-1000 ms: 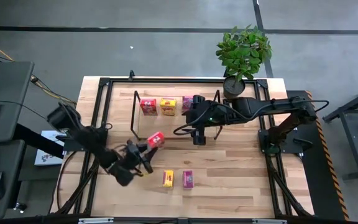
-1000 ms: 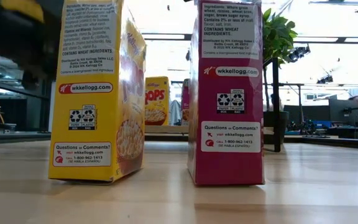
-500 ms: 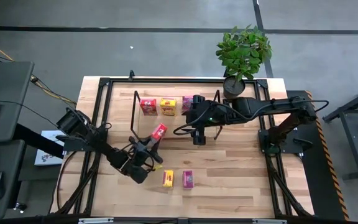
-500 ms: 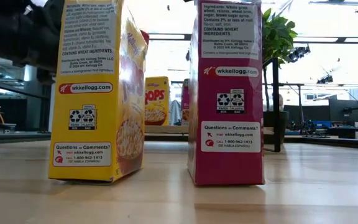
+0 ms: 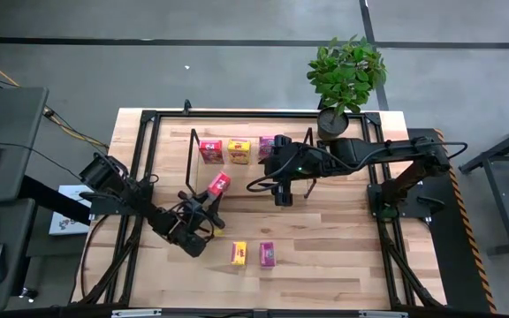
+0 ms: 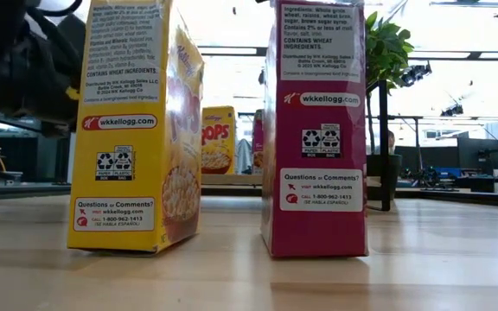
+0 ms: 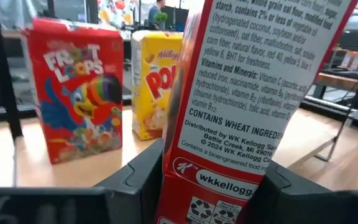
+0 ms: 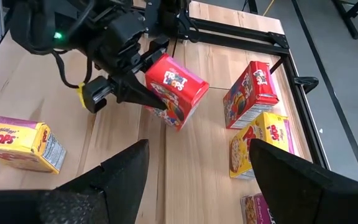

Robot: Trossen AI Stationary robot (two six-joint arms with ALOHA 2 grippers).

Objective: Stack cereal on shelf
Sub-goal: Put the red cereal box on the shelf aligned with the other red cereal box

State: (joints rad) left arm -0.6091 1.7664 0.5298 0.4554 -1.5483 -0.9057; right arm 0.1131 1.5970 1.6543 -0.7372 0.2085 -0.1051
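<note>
The left gripper [image 5: 208,196] is closed on a red cereal box [image 5: 219,183], holding it tilted above the table just in front of the shelf [image 5: 277,165], where a red box [image 5: 210,151], a yellow box [image 5: 239,150] and a magenta box [image 5: 265,147] already stand in a row. The step in hand appears to be carrying this fourth box to the shelf; the next move calls for righting it and setting it on the board clear of the standing row. The right gripper [image 5: 283,190] waits over the shelf's front edge, fingers spread and empty, while a yellow box [image 5: 239,253] and a magenta box [image 5: 268,254] remain near the table's front edge.

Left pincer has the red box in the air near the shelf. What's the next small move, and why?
Probably carry the red box further toward the shelf. The left pincer holds it tilted, short of the board, where three boxes already stand in a row.
</note>
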